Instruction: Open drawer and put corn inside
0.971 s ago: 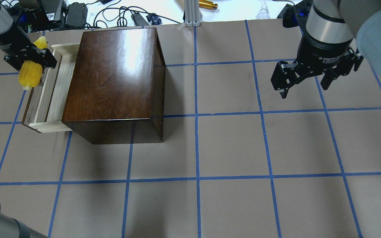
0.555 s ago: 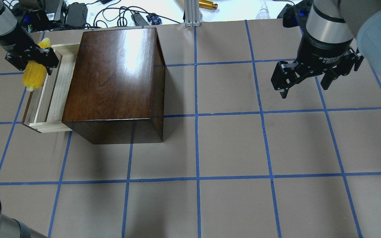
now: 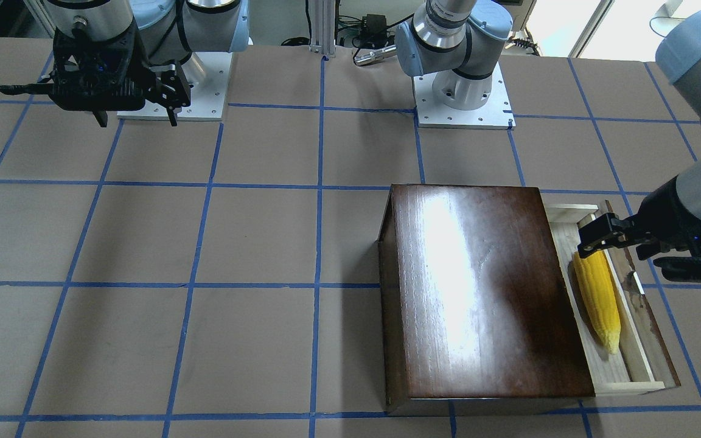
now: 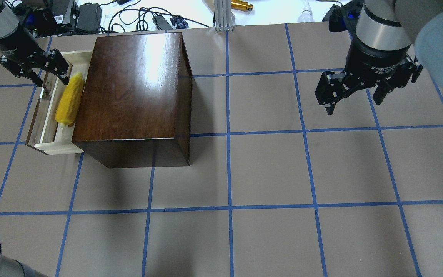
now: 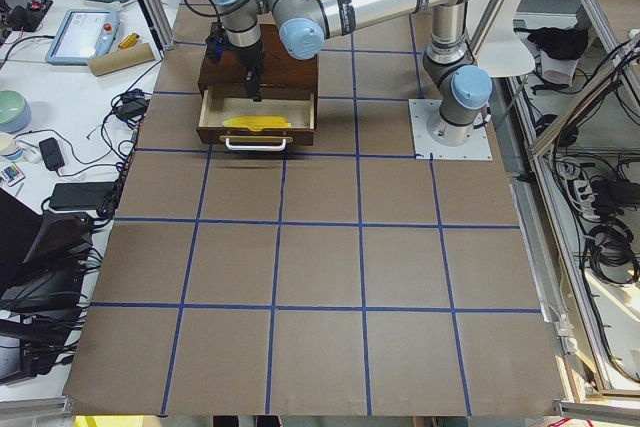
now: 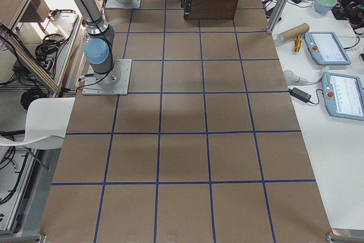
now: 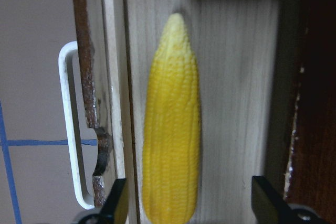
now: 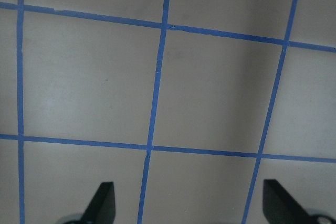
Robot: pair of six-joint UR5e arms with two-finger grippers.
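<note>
- Your worktop (image 4: pixel 267 173), brown with a grid of blue tape lines, carried one dark glossy wooden box (image 4: pixel 129 84) on the left arm's side.
- From the bottom of that box the drawer (image 4: pixel 58 147) stood pulled out, with its pale wooden tray open to view.
- The right gripper (image 4: pixel 354 108) hung over bare worktop, well apart from the box, with its jaws spread and nothing between them.
- The left gripper (image 4: pixel 53 84) hovered over one end of the drawer, with its jaws spread to either side of the cob's thick end and pinching nothing.
- The corn (image 4: pixel 69 100) lay flat inside the drawer, lengthwise and close to the drawer's front panel, with its paler tip pointing away from the left gripper.
- You could see a white handle (image 7: pixel 71 129) on the drawer's dark front panel.
</note>
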